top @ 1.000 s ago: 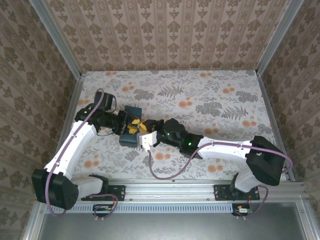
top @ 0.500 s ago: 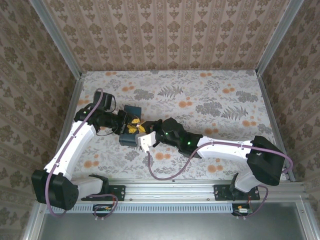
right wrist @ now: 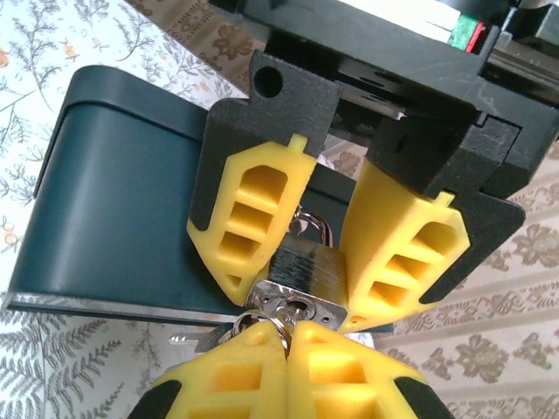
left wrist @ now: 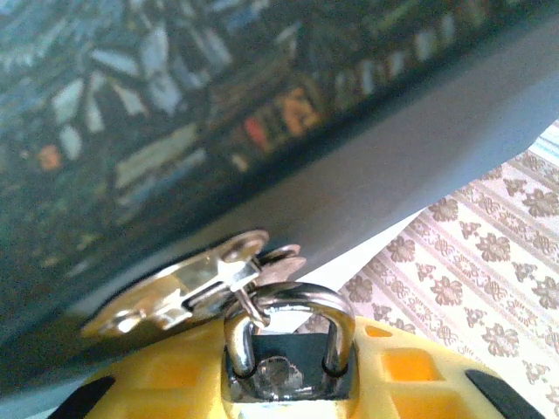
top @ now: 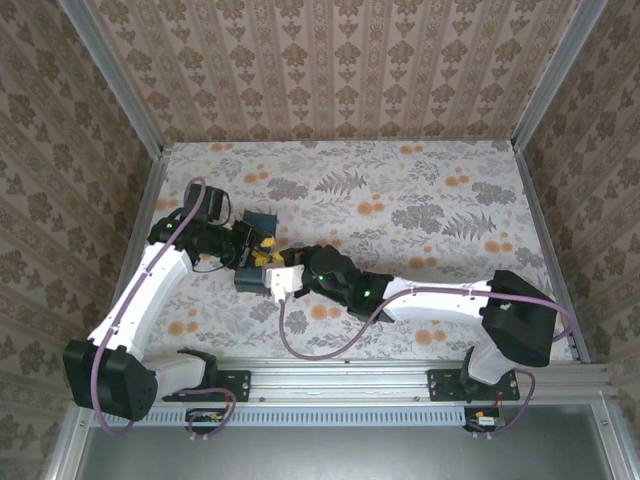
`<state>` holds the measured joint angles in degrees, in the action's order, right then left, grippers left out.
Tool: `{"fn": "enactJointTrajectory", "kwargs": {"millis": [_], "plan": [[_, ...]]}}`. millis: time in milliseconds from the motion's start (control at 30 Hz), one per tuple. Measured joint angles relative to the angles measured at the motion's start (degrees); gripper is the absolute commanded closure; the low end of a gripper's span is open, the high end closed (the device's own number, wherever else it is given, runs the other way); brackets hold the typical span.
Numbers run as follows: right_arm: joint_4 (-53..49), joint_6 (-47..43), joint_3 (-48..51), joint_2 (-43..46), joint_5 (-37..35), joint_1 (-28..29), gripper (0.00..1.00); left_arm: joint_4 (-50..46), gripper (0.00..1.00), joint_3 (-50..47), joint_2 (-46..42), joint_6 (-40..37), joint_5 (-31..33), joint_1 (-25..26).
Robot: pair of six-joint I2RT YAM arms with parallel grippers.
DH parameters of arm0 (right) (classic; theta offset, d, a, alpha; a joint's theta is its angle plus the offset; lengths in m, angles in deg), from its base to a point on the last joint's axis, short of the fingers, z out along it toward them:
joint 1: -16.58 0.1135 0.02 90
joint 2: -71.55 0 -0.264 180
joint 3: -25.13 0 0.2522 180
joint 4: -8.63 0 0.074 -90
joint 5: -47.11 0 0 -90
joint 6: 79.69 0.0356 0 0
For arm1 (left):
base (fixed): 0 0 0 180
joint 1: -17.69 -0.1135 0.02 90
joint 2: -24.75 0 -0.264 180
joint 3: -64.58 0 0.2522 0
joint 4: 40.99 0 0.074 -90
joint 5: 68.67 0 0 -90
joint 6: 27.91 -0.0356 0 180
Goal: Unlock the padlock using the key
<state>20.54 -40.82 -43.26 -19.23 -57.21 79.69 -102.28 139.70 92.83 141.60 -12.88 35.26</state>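
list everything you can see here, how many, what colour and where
padlock: 1, silver-grey, hooked through the hasp, clamped by the left pincer
box: 1, dark blue, held up over the table's left half
hasp: 1, silvery, on the box edge
key ring: silver, count unclear, at the padlock's keyhole end
table: 1, floral-patterned top
walls: beige patterned, around the table
left arm, right arm: white and black, from the near edge
left pincer: yellow fingers, shut on the padlock
right pincer: yellow fingers, shut, tips at the key ring
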Motion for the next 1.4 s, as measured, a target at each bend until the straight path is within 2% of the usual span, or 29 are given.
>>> {"fn": "enactJointTrajectory", "kwargs": {"millis": [233,400,700,900,933,1000,1067,1200,1400], "plan": [[0.9,13.4,-1.0,-2.0,-9.2,2.8,1.00,1.4,1.00,-1.3,-0.7,2.4,1.7,0.4],[-1.9,27.2,-3.2,-2.0,-12.1,3.0,1.00,3.7,1.00,-1.3,-1.2,3.5,1.8,0.4],[-6.0,55.9,-8.0,-1.5,-13.3,3.0,1.00,4.5,1.00,-1.3,-1.2,4.9,1.7,2.3],[-6.5,63.3,-7.4,-0.3,-11.5,2.0,0.99,4.2,1.00,-1.5,-1.4,4.9,1.2,2.3],[-6.7,64.0,-6.8,0.5,-10.5,1.5,0.95,4.3,1.00,-1.7,-1.6,4.9,1.1,2.2],[-8.2,66.5,-5.3,3.0,-7.6,-0.9,0.79,4.1,1.00,-2.3,-1.8,4.6,0.8,1.9],[-10.2,69.1,-4.7,5.4,-3.7,-4.5,0.69,3.7,1.00,-2.7,-1.8,4.1,0.5,1.4],[-12.1,75.2,-4.7,8.0,5.2,-11.3,0.62,3.6,1.00,-3.3,-1.8,3.0,0.1,0.8],[-13.2,82.1,-4.7,5.8,17.9,-11.7,0.48,3.8,1.00,-3.8,-1.8,2.8,-0.3,0.7]]}}
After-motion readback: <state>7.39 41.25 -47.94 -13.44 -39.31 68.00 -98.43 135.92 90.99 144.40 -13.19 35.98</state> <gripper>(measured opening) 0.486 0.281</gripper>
